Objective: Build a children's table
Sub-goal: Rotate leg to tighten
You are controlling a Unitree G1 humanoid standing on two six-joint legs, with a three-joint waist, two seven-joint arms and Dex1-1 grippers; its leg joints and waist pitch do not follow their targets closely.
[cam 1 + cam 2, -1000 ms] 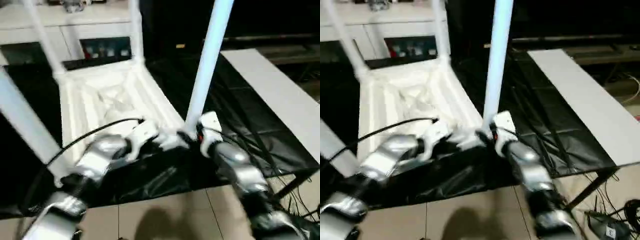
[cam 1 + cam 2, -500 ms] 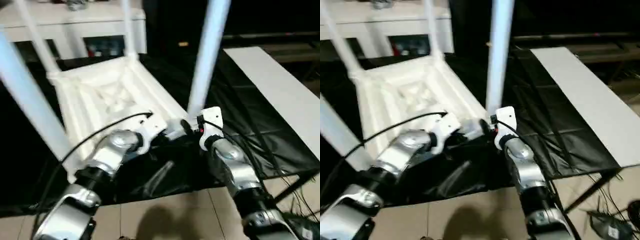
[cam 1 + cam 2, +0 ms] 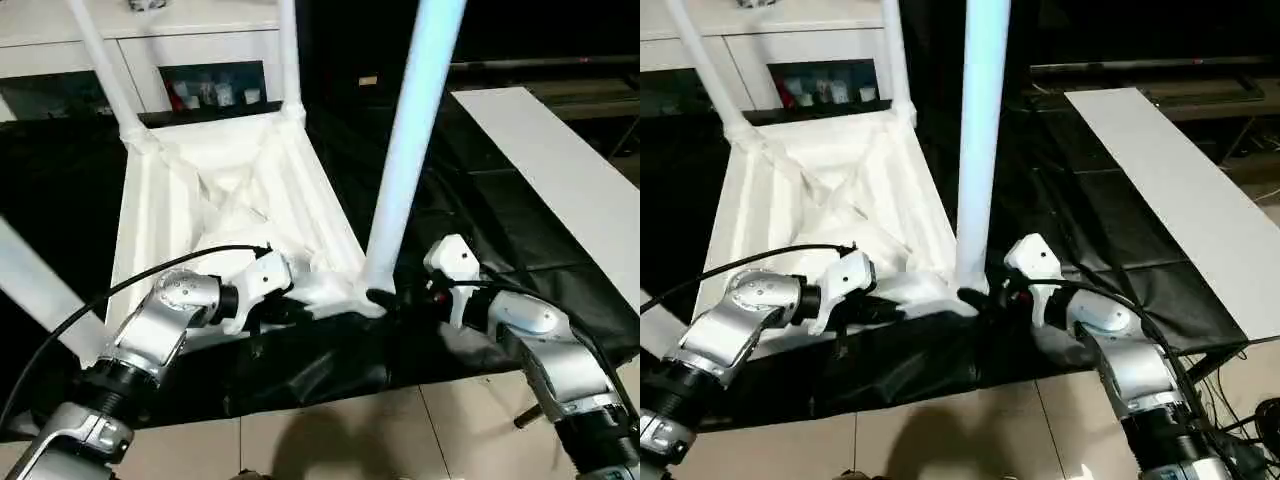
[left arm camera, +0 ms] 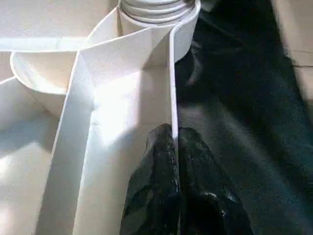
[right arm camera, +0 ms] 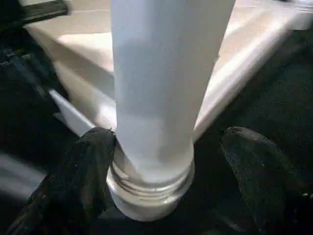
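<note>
- The white plastic ribbed tabletop (image 3: 225, 215) is lying upside down on the black-covered worktop (image 3: 500, 215), all four legs standing in their sockets.
- The left pincer (image 4: 177, 147) is pinching the near rim, fully closed.
- The right pincer (image 5: 171, 161) is straddling the near-right white tapered tube leg (image 3: 405, 170), fingers (image 5: 85, 169) spread wide, gripping nothing.
- Judgement: check the leg's threaded collar is seating fully while holding the rim steady.

Black sheet (image 3: 470, 210) covers the work surface, wrinkled, hanging over the near edge above a tiled floor (image 3: 330, 440). Lying directly on it: the children's table (image 3: 240, 200), upside down, ribbed underside up, legs rising; a flat white board (image 3: 560, 185) along the right side.
</note>
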